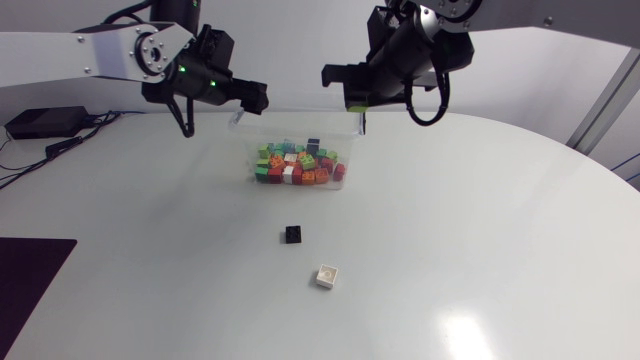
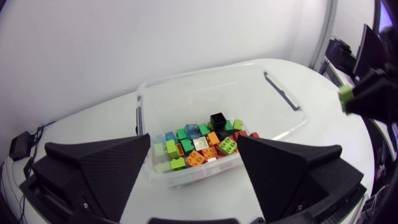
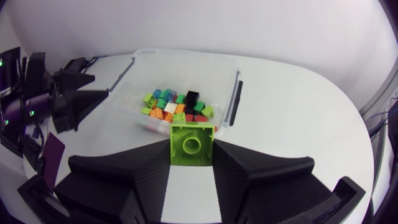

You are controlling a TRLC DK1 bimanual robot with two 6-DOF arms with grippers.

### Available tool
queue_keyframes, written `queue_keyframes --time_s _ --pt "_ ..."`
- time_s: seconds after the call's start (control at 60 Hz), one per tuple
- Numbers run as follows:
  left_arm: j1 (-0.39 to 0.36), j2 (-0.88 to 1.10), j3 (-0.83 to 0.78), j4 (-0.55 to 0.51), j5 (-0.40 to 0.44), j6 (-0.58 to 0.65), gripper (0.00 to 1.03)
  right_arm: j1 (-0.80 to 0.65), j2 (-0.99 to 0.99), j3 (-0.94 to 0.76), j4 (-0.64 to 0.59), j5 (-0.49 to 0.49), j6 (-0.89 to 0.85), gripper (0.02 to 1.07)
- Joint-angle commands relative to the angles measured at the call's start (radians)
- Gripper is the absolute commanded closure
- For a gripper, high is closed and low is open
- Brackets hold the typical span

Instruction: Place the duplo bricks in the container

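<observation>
A clear plastic container point(image 1: 240, 120) at the back of the table holds a pile of several coloured duplo bricks point(image 1: 298, 164). My left gripper point(image 1: 256, 97) hangs open and empty over its left end; in the left wrist view the pile point(image 2: 202, 144) lies below the spread fingers point(image 2: 106, 168), a black brick point(image 2: 217, 118) on top. My right gripper point(image 1: 348, 98) is above the container's right end, shut on a lime green brick point(image 3: 191, 144). On the table in front lie a black brick point(image 1: 292, 234) and a white brick point(image 1: 327, 276).
A black box with cables point(image 1: 45, 122) sits at the table's far left. A dark mat point(image 1: 30, 275) covers the near left corner. The table edge curves round on the right.
</observation>
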Motion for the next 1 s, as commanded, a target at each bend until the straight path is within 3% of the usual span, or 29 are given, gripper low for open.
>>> queue_keyframes --time_s 0.0,0.117,0.35,0.733,0.817,0.9,0.983 --pt "0.017 -0.089 -0.086 0.0 0.059 0.094 0.05 0.007 0.055 0.044 0.035 0.004 -0.017 0.75" --pt "0.02 -0.155 -0.173 -0.005 0.111 0.195 0.05 0.007 0.103 0.072 0.099 0.007 -0.028 0.75" --pt "0.017 -0.252 -0.316 -0.089 0.292 0.415 0.06 0.021 0.253 0.175 0.197 0.062 -0.074 0.75" --pt "-0.007 -0.236 -0.443 -0.139 0.344 0.675 0.06 0.025 0.405 0.227 0.372 0.096 -0.171 0.72" --pt "-0.011 -0.213 -0.458 -0.144 0.344 0.734 0.06 0.019 0.44 0.267 0.364 0.105 -0.18 0.57" --pt "-0.026 -0.186 -0.457 -0.158 0.34 0.784 0.06 0.016 0.426 0.273 0.349 0.105 -0.182 0.1" --pt "-0.053 -0.157 -0.454 -0.163 0.314 0.812 0.06 0.015 0.37 0.231 0.352 0.104 -0.188 0.06"
